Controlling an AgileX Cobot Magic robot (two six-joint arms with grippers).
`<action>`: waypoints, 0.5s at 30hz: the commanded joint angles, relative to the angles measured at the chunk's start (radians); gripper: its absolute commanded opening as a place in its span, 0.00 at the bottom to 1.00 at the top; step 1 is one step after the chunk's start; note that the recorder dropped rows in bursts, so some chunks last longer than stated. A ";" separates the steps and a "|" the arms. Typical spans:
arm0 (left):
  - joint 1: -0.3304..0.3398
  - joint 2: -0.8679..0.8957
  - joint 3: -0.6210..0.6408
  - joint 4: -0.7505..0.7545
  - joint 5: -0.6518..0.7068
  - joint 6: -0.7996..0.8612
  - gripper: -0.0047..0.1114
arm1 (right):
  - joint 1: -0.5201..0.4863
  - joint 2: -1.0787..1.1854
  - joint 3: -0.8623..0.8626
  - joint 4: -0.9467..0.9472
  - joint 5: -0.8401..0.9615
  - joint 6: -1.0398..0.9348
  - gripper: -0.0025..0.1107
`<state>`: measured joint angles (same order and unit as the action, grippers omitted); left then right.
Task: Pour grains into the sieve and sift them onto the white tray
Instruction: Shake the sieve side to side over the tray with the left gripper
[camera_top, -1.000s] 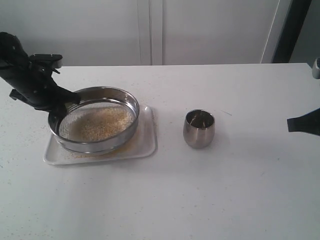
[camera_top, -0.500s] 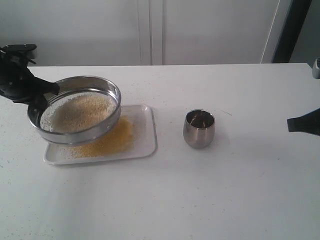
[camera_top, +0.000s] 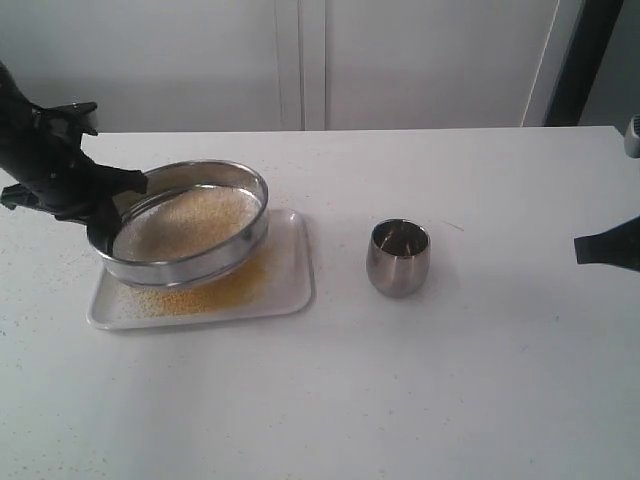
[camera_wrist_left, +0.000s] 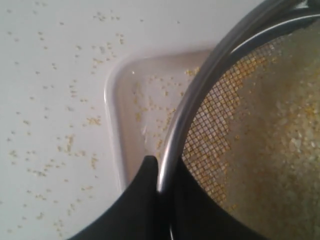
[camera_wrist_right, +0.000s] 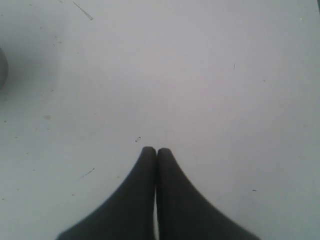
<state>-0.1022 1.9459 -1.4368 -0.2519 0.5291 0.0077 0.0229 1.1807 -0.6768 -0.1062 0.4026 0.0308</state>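
The sieve (camera_top: 192, 265) swung back over the white tray (camera_top: 293, 272), rim clamped in left tool (camera_top: 106, 224).

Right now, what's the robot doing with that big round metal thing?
It is sifting. The left claw grips the rim of the sieve and holds it over the white tray. Whitish grains sit on the mesh, and yellow granules lie on the tray underneath. The steel cup stands on the table, and the right claw is shut, holding nothing.
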 joint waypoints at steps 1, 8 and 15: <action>-0.015 -0.008 -0.010 -0.034 -0.023 0.195 0.04 | -0.006 -0.008 0.004 0.001 -0.010 -0.007 0.02; -0.020 0.016 -0.015 -0.008 -0.005 0.201 0.04 | -0.006 -0.008 0.004 0.001 -0.009 -0.007 0.02; 0.034 0.005 -0.019 -0.086 -0.020 0.268 0.04 | -0.006 -0.008 0.004 0.001 -0.009 -0.007 0.02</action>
<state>-0.0742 1.9769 -1.4468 -0.2890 0.4981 0.1405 0.0229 1.1807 -0.6768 -0.1062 0.4026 0.0308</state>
